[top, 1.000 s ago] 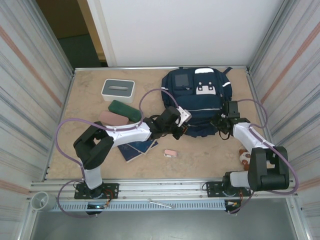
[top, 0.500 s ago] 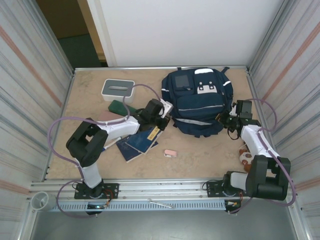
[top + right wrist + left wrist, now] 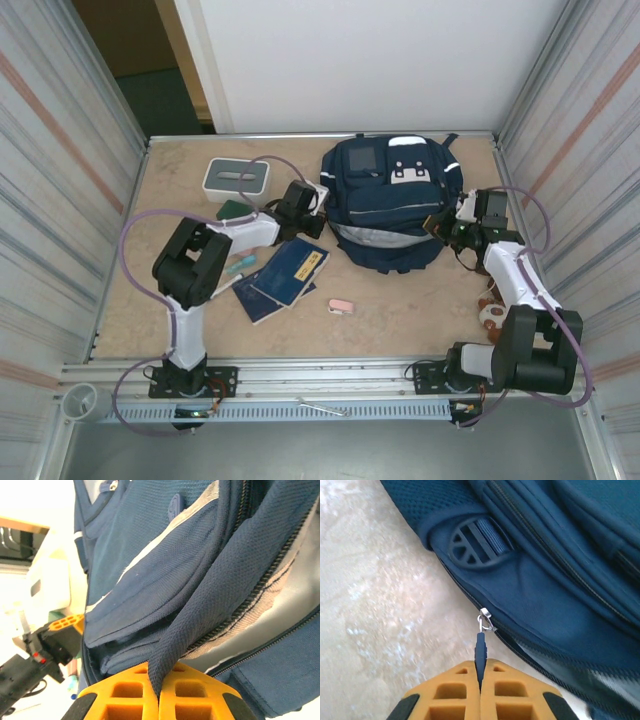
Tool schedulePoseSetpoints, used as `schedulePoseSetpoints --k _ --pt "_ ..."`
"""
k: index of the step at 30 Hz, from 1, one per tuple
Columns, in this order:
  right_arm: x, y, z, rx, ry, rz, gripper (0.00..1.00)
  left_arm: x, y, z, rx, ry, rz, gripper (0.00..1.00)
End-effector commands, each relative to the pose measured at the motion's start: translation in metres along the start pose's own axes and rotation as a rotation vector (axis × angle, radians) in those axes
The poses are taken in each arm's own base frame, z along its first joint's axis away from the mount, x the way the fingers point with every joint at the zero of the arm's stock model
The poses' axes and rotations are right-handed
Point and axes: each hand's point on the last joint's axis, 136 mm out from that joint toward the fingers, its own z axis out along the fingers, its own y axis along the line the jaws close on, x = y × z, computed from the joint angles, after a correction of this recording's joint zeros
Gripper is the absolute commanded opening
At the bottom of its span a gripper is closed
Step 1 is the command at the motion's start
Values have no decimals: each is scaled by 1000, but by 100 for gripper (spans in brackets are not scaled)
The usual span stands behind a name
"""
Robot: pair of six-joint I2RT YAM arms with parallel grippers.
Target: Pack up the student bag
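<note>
Working the backpack (image 3: 395, 205) at the table's (image 3: 400, 310) back: pinching its zipper pull (image 3: 480, 650) with the left gripper (image 3: 480, 669), clamping a flap (image 3: 200, 615) with the right gripper (image 3: 159, 691). Risks losing that thin pull if tugged crooked.

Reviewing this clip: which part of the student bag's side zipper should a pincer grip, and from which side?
The navy pull tab hanging off the metal slider, approached from the table side, in line with the tab. It is a thin flat strip standing clear of the student bag, so it can be pinched across its flat faces. The left pincer holds it that way.
</note>
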Motion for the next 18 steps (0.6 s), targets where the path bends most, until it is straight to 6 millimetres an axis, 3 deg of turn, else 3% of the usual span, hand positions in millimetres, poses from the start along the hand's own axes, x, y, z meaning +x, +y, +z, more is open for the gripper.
schedulePoseSetpoints --k 1,3,5,7,10,15,18 --pt "-12 37 -6 -121 -10 -31 0 -30 23 1 -86 -71 -44 0" --pt "-13 44 -5 -132 -21 -20 0 -31 21 -3 -65 -75 -52 4" --pt "-14 51 -3 -128 -43 -3 0 -33 15 -13 -24 -90 -56 21" --pt "-15 62 -2 -122 -81 10 0 -34 6 -32 29 -111 -64 36" --pt "-21 82 -7 -135 -172 28 0 -35 -11 -67 126 -169 -58 50" --pt "-32 121 -19 -177 -300 -1 0 -34 -29 -113 238 -266 -3 71" --pt "-37 136 -19 -185 -322 -35 0 -38 -45 -130 315 -299 78 77"
